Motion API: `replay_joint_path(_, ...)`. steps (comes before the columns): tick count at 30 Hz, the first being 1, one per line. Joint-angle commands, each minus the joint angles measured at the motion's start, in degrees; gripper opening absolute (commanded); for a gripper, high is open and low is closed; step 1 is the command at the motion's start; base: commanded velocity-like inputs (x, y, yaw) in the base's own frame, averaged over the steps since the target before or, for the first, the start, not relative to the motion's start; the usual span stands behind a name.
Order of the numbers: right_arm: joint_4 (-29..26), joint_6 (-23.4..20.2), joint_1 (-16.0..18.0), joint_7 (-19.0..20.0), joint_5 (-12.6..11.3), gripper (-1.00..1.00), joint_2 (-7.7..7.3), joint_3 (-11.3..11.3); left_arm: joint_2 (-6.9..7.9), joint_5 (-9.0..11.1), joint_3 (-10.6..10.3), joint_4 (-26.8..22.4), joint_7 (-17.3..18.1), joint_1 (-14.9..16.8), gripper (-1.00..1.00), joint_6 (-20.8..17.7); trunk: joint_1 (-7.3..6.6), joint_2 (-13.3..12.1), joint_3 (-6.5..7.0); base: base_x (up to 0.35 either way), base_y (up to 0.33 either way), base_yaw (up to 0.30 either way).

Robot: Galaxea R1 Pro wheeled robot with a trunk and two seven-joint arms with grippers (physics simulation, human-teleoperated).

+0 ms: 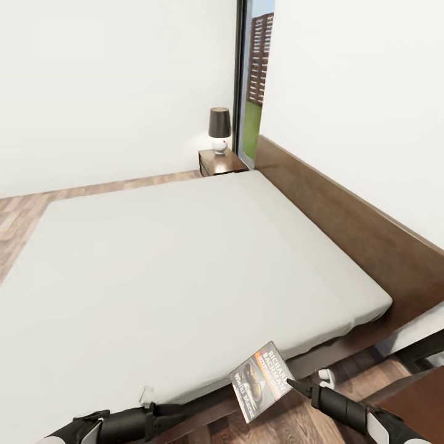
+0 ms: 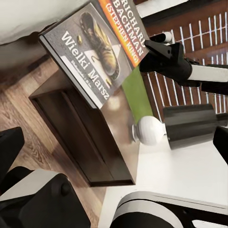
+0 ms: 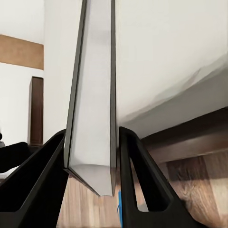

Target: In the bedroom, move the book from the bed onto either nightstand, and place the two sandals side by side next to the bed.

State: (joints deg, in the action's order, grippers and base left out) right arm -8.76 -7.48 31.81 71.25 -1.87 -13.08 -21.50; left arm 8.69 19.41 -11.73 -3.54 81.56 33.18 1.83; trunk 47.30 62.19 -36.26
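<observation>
Right jaws around dark-covered book (image 1: 262, 381)

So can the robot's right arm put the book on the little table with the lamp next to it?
Probably yes. The right gripper already pinches the book, lifted off the bed. In the left wrist view a nightstand with a lamp stands nearby, its top showing bare wood.

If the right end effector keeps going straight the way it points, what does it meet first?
Probably the bed: beyond the book clamped in the right end effector, the mattress side and dark frame rail lie ahead. Depth is hard to judge.
</observation>
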Motion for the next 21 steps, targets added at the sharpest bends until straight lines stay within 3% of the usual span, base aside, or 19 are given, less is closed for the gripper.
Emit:
replay_joint_path(1, -0.03, -0.61, 0.01, 0.23, -0.24, -1.00, -0.01, -0.12, 0.01, 0.46, -0.49, 0.02, 0.09, 0.04, 1.00, 0.19, 0.00, 0.03, -0.04, 0.000, 0.000, 0.292)
replay_joint_path(21, -0.03, -0.61, 0.01, 0.47, -0.24, -1.00, -0.09, -0.12, 0.08, 0.46, -0.43, 0.03, 0.09, 0.04, 1.00, 0.19, 0.00, 0.03, -0.04, 0.000, 0.000, 0.292)
